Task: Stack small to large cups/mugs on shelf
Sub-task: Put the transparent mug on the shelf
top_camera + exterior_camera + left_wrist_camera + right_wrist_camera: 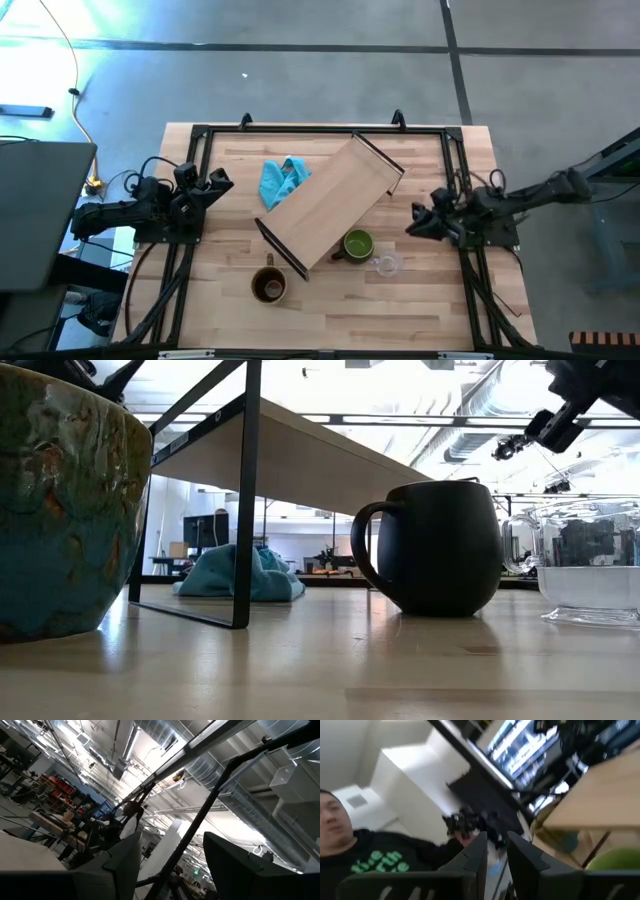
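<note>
table (420, 310): my shelf (330, 205) sits diagonal, blue cloth (282, 180) beside it
room: grey floor, ceiling ducts
my left gripper (222, 181): spread, empty
my right gripper (413, 220): narrow gap, empty

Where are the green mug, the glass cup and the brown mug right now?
green mug (358, 243): high view, on its open mouth.
glass cup (386, 264): high view, on its clear rim.
brown mug (269, 286): high view, on its inside.
</note>
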